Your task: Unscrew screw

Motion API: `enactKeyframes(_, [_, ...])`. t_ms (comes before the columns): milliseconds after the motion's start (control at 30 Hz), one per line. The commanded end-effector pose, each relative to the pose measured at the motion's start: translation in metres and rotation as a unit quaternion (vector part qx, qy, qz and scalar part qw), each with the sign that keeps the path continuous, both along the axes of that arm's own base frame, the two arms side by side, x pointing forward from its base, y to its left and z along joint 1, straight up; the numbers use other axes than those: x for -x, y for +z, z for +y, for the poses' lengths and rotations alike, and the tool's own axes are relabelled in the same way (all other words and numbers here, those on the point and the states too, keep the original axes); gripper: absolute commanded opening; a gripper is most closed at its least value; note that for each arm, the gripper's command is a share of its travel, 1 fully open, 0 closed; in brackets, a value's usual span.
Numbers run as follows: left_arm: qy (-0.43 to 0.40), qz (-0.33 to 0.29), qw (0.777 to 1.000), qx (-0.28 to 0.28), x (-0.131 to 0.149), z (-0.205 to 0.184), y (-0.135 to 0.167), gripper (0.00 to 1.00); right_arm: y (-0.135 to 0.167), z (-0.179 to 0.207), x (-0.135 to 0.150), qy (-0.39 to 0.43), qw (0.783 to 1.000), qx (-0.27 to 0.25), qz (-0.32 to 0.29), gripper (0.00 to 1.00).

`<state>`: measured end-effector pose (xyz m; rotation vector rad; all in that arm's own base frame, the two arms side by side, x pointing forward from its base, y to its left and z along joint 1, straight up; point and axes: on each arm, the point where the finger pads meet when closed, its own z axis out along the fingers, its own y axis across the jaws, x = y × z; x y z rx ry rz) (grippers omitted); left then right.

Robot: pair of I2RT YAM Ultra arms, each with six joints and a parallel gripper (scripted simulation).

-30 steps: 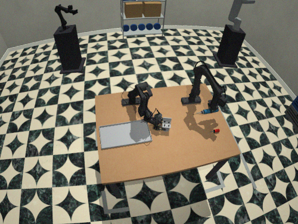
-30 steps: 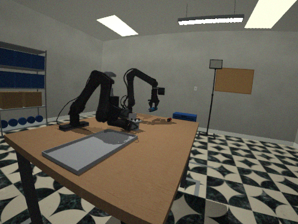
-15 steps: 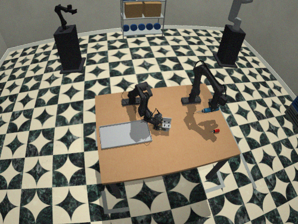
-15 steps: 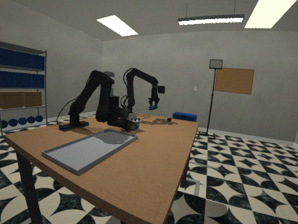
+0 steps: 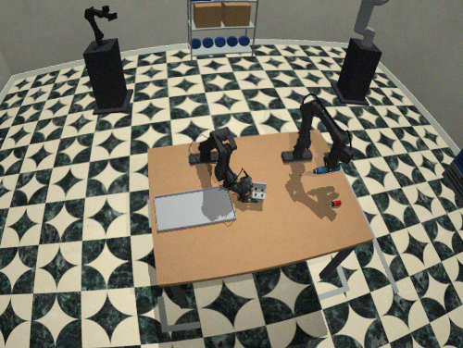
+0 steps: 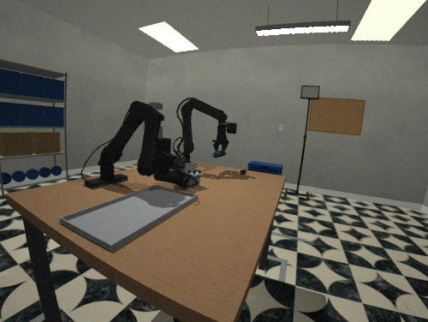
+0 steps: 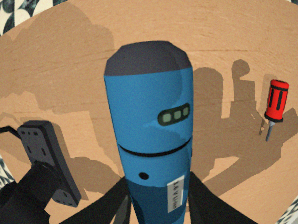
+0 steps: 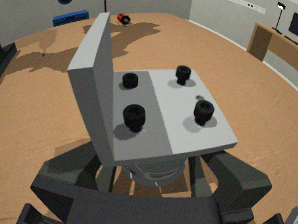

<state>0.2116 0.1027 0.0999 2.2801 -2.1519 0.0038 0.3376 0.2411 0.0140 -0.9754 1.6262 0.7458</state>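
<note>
The joint module stands on the table, topped by a grey L-shaped bracket with several black screws. The far left screw seems to sit lower than the other three. My right gripper clasps the module's round body from the side, low on the table. My left gripper is shut on the blue electric screwdriver and holds it in the air, well away from the module.
A red-handled manual screwdriver lies on the table below the left gripper. A grey tray lies beside the module. The left arm's base plate is nearby.
</note>
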Motion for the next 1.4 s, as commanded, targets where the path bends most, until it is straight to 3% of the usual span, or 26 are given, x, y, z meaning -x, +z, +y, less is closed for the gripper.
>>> enactKeyframes(0, [-0.009,-0.015,1.0,-0.011,-0.0036,0.0011,0.0146,0.42,-0.0049,0.0064,-0.0025,0.007,1.0,0.002,0.003,0.59])
enactKeyframes(1367, [-0.014,-0.018,1.0,-0.017,-0.0049,0.0031,0.0168,0.42,-0.0049,0.0064,-0.0025,0.007,1.0,0.002,0.003,0.59])
